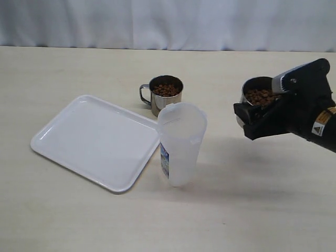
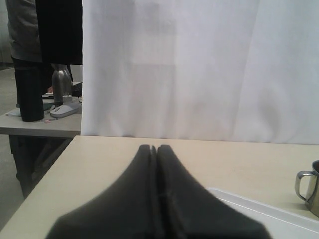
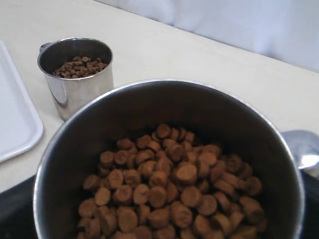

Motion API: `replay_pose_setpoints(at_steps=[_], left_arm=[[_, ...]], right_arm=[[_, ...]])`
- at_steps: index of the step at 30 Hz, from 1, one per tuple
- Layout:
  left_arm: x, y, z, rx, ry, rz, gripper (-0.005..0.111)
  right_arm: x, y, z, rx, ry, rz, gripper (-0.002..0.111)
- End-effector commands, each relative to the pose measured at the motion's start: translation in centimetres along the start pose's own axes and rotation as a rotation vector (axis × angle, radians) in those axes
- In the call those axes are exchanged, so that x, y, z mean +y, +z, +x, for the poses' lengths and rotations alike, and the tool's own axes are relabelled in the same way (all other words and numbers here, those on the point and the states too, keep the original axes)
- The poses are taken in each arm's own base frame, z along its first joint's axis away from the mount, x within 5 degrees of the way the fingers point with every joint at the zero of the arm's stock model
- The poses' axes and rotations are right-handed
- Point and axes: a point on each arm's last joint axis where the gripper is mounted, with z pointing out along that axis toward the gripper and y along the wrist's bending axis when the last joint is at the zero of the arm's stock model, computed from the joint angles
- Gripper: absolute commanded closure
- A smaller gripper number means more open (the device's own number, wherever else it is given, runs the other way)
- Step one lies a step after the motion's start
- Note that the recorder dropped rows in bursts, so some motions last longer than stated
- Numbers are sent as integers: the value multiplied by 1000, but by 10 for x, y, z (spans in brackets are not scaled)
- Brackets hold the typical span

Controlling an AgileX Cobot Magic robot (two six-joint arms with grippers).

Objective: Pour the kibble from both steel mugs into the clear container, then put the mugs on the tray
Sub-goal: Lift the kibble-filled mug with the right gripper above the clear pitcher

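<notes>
My right gripper (image 1: 258,103) is shut on a steel mug (image 1: 256,90), held upright off the table to the right of the clear container (image 1: 181,144). Kibble (image 3: 169,184) fills much of that mug (image 3: 164,97). The other steel mug (image 1: 165,94) stands on the table behind the container, with kibble (image 1: 166,90) in it and its handle toward the tray (image 1: 94,140). No kibble shows inside the container. My left gripper (image 2: 153,148) is shut and empty, high over the table beside the tray (image 2: 279,214); it is out of the exterior view.
A white curtain (image 1: 168,23) hangs along the table's far edge. In the left wrist view, a second table with a dark flask (image 2: 29,92) and other items stands past the table's left end.
</notes>
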Motion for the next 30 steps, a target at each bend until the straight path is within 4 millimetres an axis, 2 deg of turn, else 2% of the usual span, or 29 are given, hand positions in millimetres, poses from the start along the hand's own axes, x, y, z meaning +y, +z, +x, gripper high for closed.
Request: replay_pose_setpoints(at_steps=[1, 7, 14, 20, 22, 30], left_arm=[[0, 0, 0, -6, -3, 2, 107], [0, 0, 0, -6, 0, 2, 107], [0, 0, 0, -6, -2, 2, 107], [0, 0, 0, -6, -2, 2, 107], [0, 0, 0, -6, -2, 2, 107], [0, 0, 0, -6, -2, 2, 107]], right_arm=[[11, -19, -18, -17, -10, 11, 103], [27, -39, -34, -37, -79, 29, 103], [42, -40, -51, 0, -176, -4, 103], [43, -40, -54, -28, -169, -4, 103], [43, -41, -56, -43, -95, 4, 103], [44, -41, -48, 28, -104, -14, 103]])
